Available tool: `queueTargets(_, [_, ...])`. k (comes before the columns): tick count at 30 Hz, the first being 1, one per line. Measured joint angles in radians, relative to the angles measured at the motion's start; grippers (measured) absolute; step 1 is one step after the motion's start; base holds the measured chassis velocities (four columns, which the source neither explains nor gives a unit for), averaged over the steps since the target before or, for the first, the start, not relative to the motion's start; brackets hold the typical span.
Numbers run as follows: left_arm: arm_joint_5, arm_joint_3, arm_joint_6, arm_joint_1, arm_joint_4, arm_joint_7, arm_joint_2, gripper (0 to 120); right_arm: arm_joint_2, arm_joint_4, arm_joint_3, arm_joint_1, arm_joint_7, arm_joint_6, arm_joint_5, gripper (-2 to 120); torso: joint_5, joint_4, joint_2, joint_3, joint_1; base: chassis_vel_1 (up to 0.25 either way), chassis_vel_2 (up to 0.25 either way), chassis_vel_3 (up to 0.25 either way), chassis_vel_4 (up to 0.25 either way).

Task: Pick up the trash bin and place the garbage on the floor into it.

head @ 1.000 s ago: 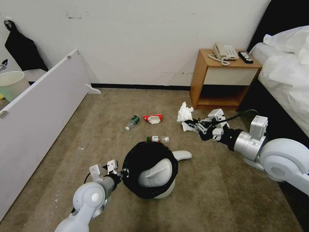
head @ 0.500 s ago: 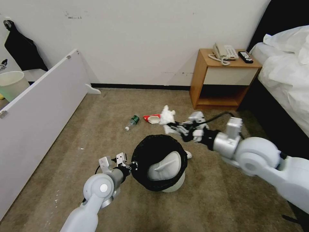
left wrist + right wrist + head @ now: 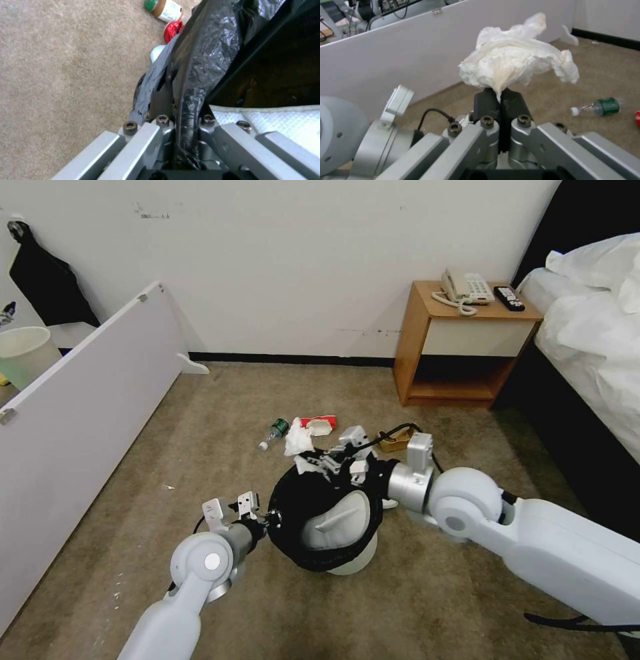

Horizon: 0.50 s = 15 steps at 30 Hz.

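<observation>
The trash bin [image 3: 347,561], white with a black bag [image 3: 206,57] over its rim, hangs tilted above the floor [image 3: 200,460]. My left gripper [image 3: 268,517] is shut on its left rim, with the bag pinched between the fingers [image 3: 160,100]. A white slipper [image 3: 333,520] lies inside. My right gripper [image 3: 312,464] is shut on a crumpled white tissue [image 3: 297,437] [image 3: 516,62] just over the bin's far rim. On the carpet lie a green-labelled bottle [image 3: 275,432] [image 3: 600,107], a red-and-white can [image 3: 319,425], a brown paper bag [image 3: 393,444] and a second bottle [image 3: 165,10].
A wooden nightstand [image 3: 427,347] with a phone [image 3: 465,287] and remote [image 3: 509,298] stands at the back right beside the bed [image 3: 593,347]. A white board [image 3: 80,400] leans along the left, with a pale green bin [image 3: 23,355] behind it. Part of another slipper [image 3: 391,505] pokes out under my right arm.
My right gripper has carried the tissue left from near the nightstand to above the bin's far rim. The left arm moved the bin slightly right and now holds it steady.
</observation>
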Motion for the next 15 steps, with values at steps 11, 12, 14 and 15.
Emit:
queueTargets(11, [-0.002, -0.019, 0.0, -0.014, 0.016, 0.006, 0.006, 1, 0.015, -0.011, -0.04, 0.013, 0.007, 0.001, -0.002, 0, 0.0001, 0.0, 0.0, 0.0, 0.0, 0.0, 0.0, 0.0, 0.0])
queueTargets(12, [-0.002, -0.019, 0.0, -0.014, 0.016, 0.006, 0.006, 1, 0.015, -0.011, -0.04, 0.013, 0.007, 0.001, -0.002, 0, 0.0001, 0.0, 0.0, 0.0, 0.0, 0.0, 0.0, 0.0, 0.0])
queueTargets(14, [-0.003, -0.024, 0.0, -0.016, 0.018, 0.01, 0.008, 1, 0.011, -0.012, -0.05, 0.013, 0.007, 0.002, -0.004, 0, 0.0001, 0.0, 0.0, 0.0, 0.0, 0.0, 0.0, 0.0, 0.0])
queueTargets(15, [-0.003, -0.027, 0.0, -0.016, 0.02, 0.012, 0.009, 1, 0.006, -0.011, -0.057, 0.009, 0.007, 0.003, -0.005, 0, 0.0001, 0.0, 0.0, 0.0, 0.0, 0.0, 0.0, 0.0, 0.0])
